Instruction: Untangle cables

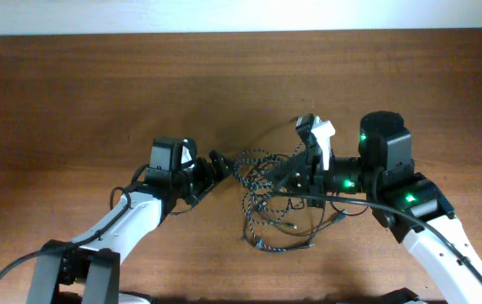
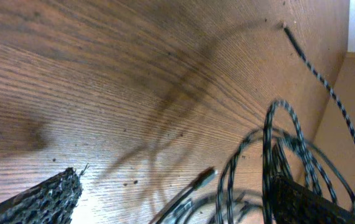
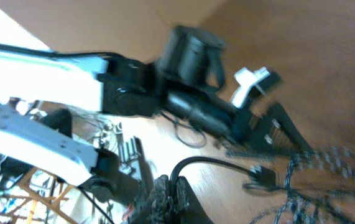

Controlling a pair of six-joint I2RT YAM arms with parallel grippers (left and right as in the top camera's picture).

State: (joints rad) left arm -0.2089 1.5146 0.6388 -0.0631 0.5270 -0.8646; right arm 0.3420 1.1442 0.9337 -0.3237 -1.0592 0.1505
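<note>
The cables hang in a tangle above the wooden table between my two grippers. The speckled cable loops through it. In the left wrist view its loops lie around that gripper's right finger. A thin dark cord with a plug end lies between the fingers. My left gripper is open at the tangle's left edge. My right gripper is shut on the plain black cable, which arcs to a plug. The speckled cable lies beyond it.
The table's far edge meets a white wall. Thicker black wires run along both arms. The right wrist view shows the left arm facing it across the tangle, and clutter beyond the table edge.
</note>
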